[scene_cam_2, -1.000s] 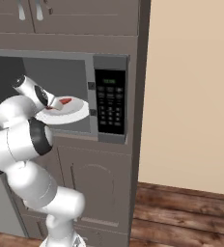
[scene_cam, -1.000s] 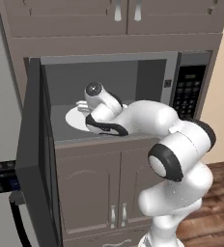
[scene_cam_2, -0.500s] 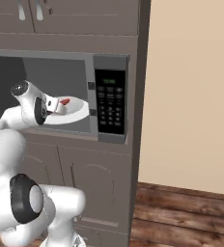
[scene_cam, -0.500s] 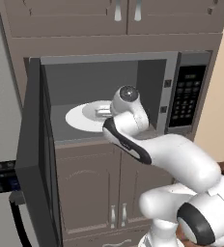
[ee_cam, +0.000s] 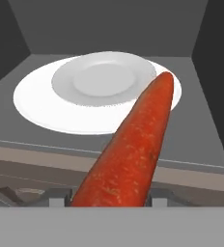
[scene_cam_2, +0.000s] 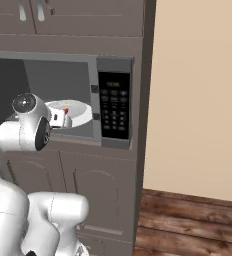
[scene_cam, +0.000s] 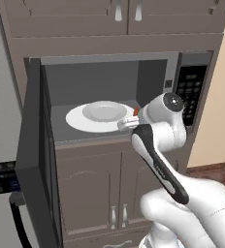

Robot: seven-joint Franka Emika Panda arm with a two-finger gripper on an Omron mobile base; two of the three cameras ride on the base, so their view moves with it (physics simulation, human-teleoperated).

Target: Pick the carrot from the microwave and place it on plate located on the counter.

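— What do I have on screen, left to right?
— Door swung wide at left, then the turntable with its small dish bare.
— And the carrot?
— Carrot clamped in my gripper, held at the microwave mouth, clear of the disc, keypad at right

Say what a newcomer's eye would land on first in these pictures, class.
The red-orange carrot fills the hand view, held in the gripper at the mouth of the open microwave. Behind it, a small greyish dish sits on the white turntable.
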